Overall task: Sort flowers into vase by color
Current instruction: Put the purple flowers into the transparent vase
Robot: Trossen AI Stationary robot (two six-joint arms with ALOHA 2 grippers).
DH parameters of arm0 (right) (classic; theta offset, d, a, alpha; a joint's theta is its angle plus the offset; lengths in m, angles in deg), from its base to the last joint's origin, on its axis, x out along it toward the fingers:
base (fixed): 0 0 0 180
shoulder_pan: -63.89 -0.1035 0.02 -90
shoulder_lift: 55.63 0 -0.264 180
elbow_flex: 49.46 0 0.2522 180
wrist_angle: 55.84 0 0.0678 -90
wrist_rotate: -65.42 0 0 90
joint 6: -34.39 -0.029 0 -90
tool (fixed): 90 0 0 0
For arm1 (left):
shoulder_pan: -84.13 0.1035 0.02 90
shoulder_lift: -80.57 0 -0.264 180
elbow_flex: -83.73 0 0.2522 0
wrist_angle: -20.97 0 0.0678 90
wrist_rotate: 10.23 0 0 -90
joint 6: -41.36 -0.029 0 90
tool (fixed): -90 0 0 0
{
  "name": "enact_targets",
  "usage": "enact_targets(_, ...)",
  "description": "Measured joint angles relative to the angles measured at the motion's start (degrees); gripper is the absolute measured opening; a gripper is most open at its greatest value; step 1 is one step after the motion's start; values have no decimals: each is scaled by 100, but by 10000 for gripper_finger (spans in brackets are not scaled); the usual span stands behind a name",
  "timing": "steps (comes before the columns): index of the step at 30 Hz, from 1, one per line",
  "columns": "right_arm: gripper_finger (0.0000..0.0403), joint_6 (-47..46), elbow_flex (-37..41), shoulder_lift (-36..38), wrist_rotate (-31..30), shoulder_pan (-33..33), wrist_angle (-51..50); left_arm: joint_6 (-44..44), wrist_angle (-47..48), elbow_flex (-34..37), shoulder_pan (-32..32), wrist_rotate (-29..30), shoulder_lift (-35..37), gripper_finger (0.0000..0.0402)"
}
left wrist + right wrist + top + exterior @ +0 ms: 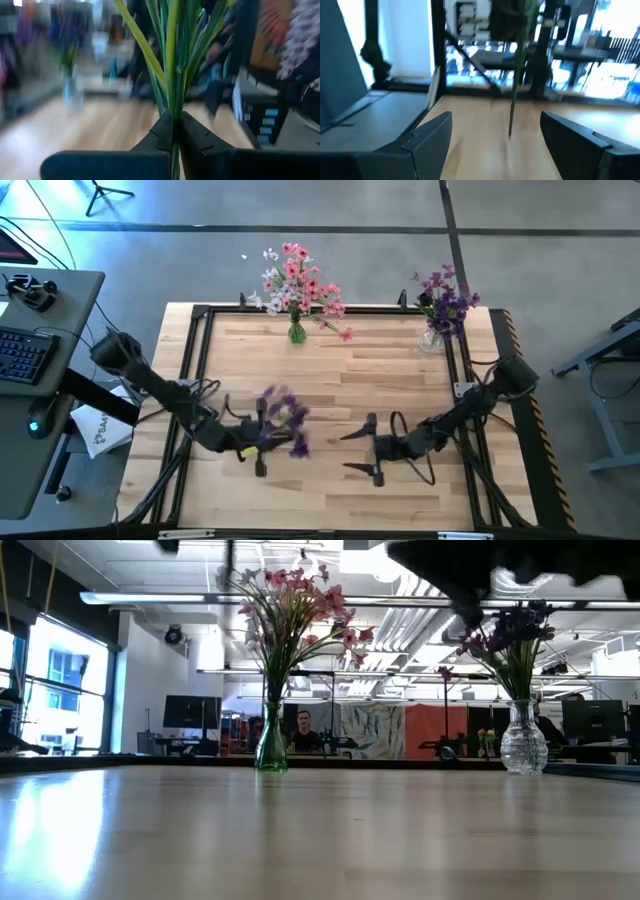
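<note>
The left gripper [176, 131] is pressed together on the green stems of a purple flower sprig [282, 420], held above the table's [330, 490] near-left area. The right gripper [362, 450] is spread and holds nothing, near the table's centre. At the far edge, a green vase [297, 332] holds pink and white flowers [298, 280]; a clear vase [432, 338] holds purple flowers [446, 298].

Wooden table [330, 480] with black frame rail [195, 360] along its edges. Desk [50, 320] off to one side holds a keyboard [20, 355]. White sheet with dark print [100, 430] lies between desk and table. Tripod legs [105, 195] on the grey floor beyond the far edge. Low view: monitors [190, 712] and a person [305, 730] seated behind the table, ceiling strip lights [150, 598] overhead.
</note>
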Motion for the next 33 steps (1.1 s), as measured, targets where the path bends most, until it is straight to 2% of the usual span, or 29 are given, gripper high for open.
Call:
enact_targets(3,298,534,-511,-86,28,195,2,-1221,-1530,0,-47,-223,-596,1)
enact_targets(6,298,658,-1055,55,-88,358,-383,-1754,-2418,-16,-42,-274,-1152,1)
enact_targets(8,298,562,-1421,172,-109,440,-1023,-1927,-2693,-168,-7,-270,-1447,1)
enact_targets(14,298,178,-2678,214,-82,557,-3380,-2285,-2482,-845,109,-230,-2051,1)
enact_targets(16,298,168,-3003,167,-92,545,-4041,-2377,-2287,-1019,115,-41,-2132,1)
enact_targets(21,284,187,-3337,144,-104,414,-4404,-2209,-1654,-1246,115,432,-2149,1)
enact_targets(26,213,190,-3371,144,-69,396,-4414,-1882,-1361,-1276,208,516,-2147,4)
enact_targets(29,148,180,-3371,144,-98,411,-4420,-1598,-1091,-1276,317,524,-2147,20)
enact_targets(33,46,289,-3371,144,-117,401,-4628,-1089,-522,-1276,472,502,-2147,62)
